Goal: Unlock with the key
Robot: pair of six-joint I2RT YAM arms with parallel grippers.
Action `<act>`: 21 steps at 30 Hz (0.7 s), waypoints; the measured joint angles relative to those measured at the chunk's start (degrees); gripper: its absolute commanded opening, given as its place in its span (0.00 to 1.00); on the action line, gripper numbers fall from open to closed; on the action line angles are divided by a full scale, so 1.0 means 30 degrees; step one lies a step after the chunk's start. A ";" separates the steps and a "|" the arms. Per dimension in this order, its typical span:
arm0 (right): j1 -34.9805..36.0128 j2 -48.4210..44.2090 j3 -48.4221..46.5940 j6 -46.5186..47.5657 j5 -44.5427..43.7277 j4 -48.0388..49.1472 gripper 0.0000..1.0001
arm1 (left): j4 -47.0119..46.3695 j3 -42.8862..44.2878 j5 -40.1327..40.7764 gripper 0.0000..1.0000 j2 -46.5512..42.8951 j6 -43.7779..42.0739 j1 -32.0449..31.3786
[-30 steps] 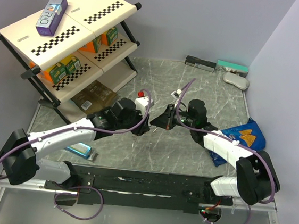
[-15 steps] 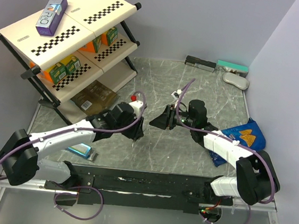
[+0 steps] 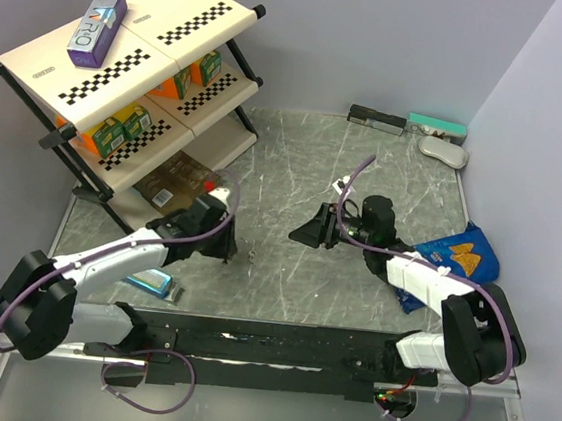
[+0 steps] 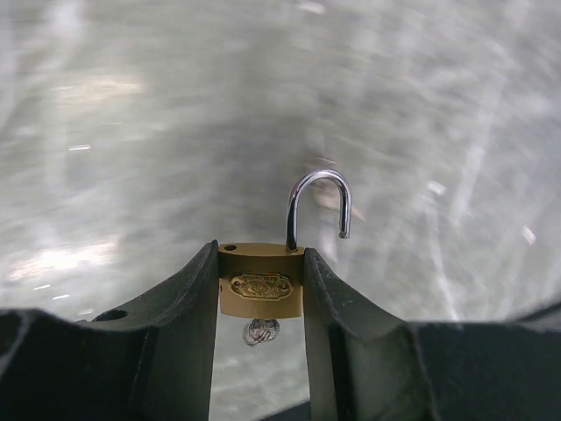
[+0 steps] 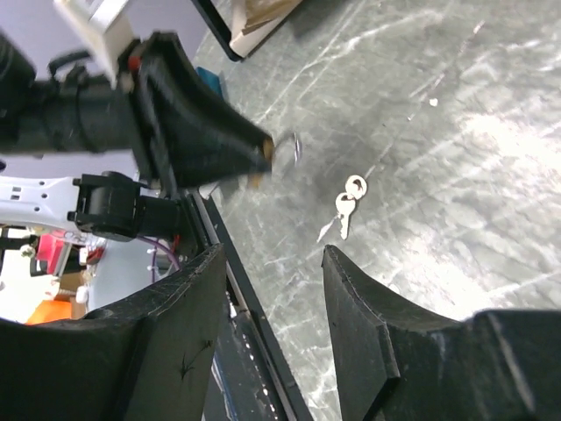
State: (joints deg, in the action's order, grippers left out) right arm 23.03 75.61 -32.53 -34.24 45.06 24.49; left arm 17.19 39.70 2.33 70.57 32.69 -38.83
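In the top view, the left gripper (image 3: 228, 250) is positioned low over the bench (image 3: 297, 152), near the foot of the shelf rack (image 3: 125, 63). The right gripper (image 3: 305, 231) is aimed toward it from close by. A blue snack bag (image 3: 462, 258) is located beside the right arm, and bare bench is seen beyond the right gripper up to the small items along the back wall. In the left wrist view, the brass padlock (image 4: 261, 282) is clamped by its body between the left gripper's fingers, with the shackle (image 4: 320, 203) swung open. In the right wrist view, the right gripper's jaws are spread apart with nothing held. The keys (image 5: 346, 206) are laid on the bench ahead of them, near the padlock but not touching it.
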 measured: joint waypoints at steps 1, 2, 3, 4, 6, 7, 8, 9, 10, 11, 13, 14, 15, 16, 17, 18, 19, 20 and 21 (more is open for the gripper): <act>-0.0080 -0.0066 0.0124 0.0000 0.0007 0.0000 0.56 | 0.0066 -0.0138 0.0204 0.01 -0.0044 0.0066 0.0423; -0.0146 -0.0124 0.0219 0.0000 0.0022 0.0022 0.56 | 0.0117 -0.0240 0.0401 0.01 -0.0051 0.0189 0.0889; -0.0226 -0.0204 0.0328 -0.0007 0.0066 0.0102 0.56 | 0.0124 -0.0270 0.0605 0.01 -0.0051 0.0248 0.1129; -0.0328 -0.0277 0.0393 -0.0007 0.0146 0.0146 0.56 | 0.0168 -0.0270 0.0867 0.01 -0.0036 0.0299 0.1421; -0.0532 -0.0342 0.0503 -0.0087 0.0291 0.0517 0.56 | 0.0138 -0.0270 0.1180 0.01 0.0007 0.0321 0.1821; -0.0648 -0.0386 0.0590 -0.0153 0.0379 0.0721 0.56 | 0.0095 -0.0270 0.1304 0.01 0.0168 0.0306 0.2157; -0.0758 -0.0423 0.0699 -0.0204 0.0437 0.0874 0.56 | 0.0080 -0.0262 0.1406 0.01 0.0379 0.0270 0.2426; -0.0838 -0.0452 0.0801 -0.0233 0.0510 0.1027 0.56 | 0.0080 -0.0262 0.1545 0.01 0.0576 0.0233 0.2681; -0.0933 -0.0481 0.0925 -0.0284 0.0561 0.1188 0.56 | 0.0087 -0.0255 0.1792 0.01 0.0896 0.0146 0.3016; -0.1013 -0.0525 0.1042 -0.0306 0.0663 0.1275 0.56 | 0.0109 -0.0233 0.2113 0.01 0.1224 0.0036 0.3264; -0.1180 -0.0546 0.1268 -0.0379 0.0874 0.1545 0.56 | 0.0066 -0.0153 0.2907 0.01 0.1829 -0.0175 0.3708; -0.1275 -0.0554 0.1355 -0.0444 0.0962 0.1632 0.56 | -0.0007 -0.0073 0.3162 0.01 0.2098 -0.0233 0.3912; -0.1377 -0.0554 0.1421 -0.0488 0.1071 0.1698 0.56 | -0.0066 0.0102 0.3279 0.01 0.2455 -0.0328 0.4167; -0.1421 -0.0554 0.1457 -0.0503 0.1129 0.1749 0.56 | -0.0080 0.0240 0.3344 0.01 0.2703 -0.0393 0.4284; -0.1515 -0.0561 0.1508 -0.0517 0.1260 0.1807 0.56 | -0.0058 0.0517 0.3424 0.01 0.3053 -0.0517 0.4422; -0.1596 -0.0612 0.1552 -0.0532 0.1362 0.1829 0.56 | -0.0095 0.0801 0.3555 0.01 0.3395 -0.0612 0.4539; -0.1676 -0.0699 0.1603 -0.0546 0.1392 0.1821 0.56 | -0.0109 0.1071 0.3701 0.01 0.3716 -0.0663 0.4634; -0.1778 -0.0860 0.1639 -0.0539 0.1421 0.1792 0.56 | -0.0117 0.1304 0.3781 0.01 0.3978 -0.0692 0.4685; -0.1843 -0.0991 0.1639 -0.0525 0.1435 0.1756 0.56 | -0.0109 0.1428 0.3832 0.01 0.4109 -0.0699 0.4692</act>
State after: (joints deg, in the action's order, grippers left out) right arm 17.50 72.64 -27.62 -35.81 49.36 29.76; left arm 16.86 43.99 13.82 82.89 30.59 -24.75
